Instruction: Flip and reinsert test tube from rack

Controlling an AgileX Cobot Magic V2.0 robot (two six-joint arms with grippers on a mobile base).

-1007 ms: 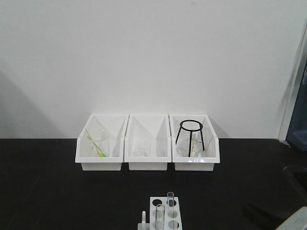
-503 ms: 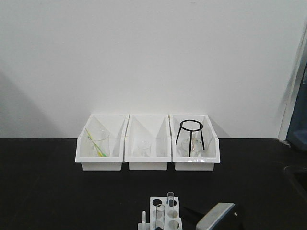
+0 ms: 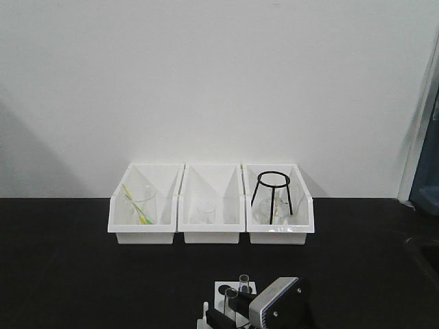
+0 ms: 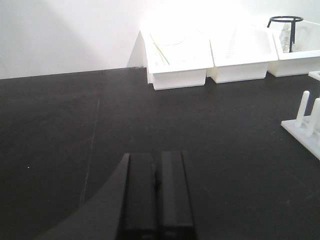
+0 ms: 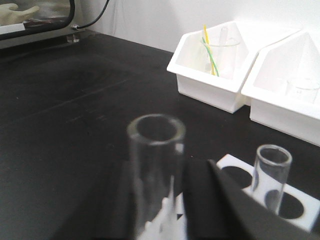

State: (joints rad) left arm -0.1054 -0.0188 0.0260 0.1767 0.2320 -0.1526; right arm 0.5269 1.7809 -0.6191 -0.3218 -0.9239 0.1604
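The white rack stands at the table's front centre with two clear test tubes upright in it, a front tube and a rear tube. My right gripper has come in from the right at the rack. In the right wrist view it is closed on the front tube, its dark fingers gripping it from either side. The rear tube stands apart in the rack plate. My left gripper is shut and empty over bare table, left of the rack's pegs.
Three white bins line the back wall. The left one holds a beaker with yellow-green sticks, the middle one a small beaker, and the right one a black wire tripod. Black table lies all round.
My right arm has swung in from the lower right to the rack, and its fingers now flank the front tube. The front tube has shifted slightly; the rear tube and the left gripper have not moved.
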